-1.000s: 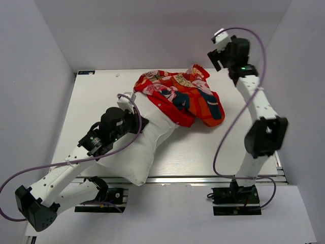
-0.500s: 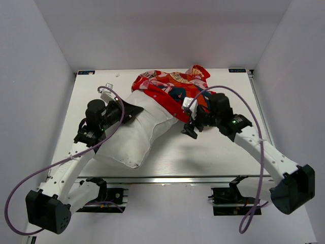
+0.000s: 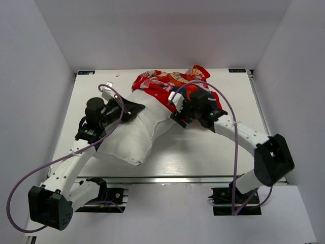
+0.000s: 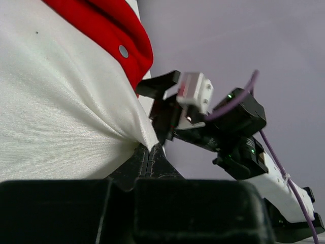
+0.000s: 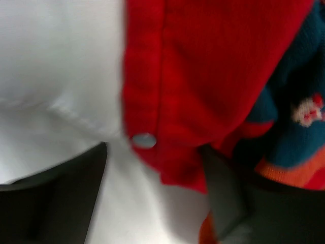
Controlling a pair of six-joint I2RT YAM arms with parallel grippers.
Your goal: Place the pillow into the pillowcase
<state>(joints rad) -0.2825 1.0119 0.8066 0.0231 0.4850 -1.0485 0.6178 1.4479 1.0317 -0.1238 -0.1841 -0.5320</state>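
The white pillow (image 3: 133, 138) lies on the left half of the table, its far end tucked under the red-orange pillowcase (image 3: 170, 86). My left gripper (image 3: 136, 109) is shut on a pinch of the pillow's fabric (image 4: 61, 112), as the left wrist view shows at the jaws (image 4: 148, 154). My right gripper (image 3: 177, 111) is at the pillowcase's red hem. In the right wrist view its fingers (image 5: 76, 175) stand wide apart, with the hem corner and a snap button (image 5: 144, 140) hanging between them. The pillowcase (image 5: 213, 66) fills the top right of that view, the pillow (image 5: 56, 56) the left.
White walls (image 3: 40, 76) enclose the table on three sides. The right arm's purple cable (image 3: 234, 152) loops above the table's right half. In the left wrist view the right gripper (image 4: 172, 101) sits close beside the red hem (image 4: 122, 35).
The right arm swung down from the back right to the pillowcase hem. The left gripper shifted left and back, dragging the pillow with it.
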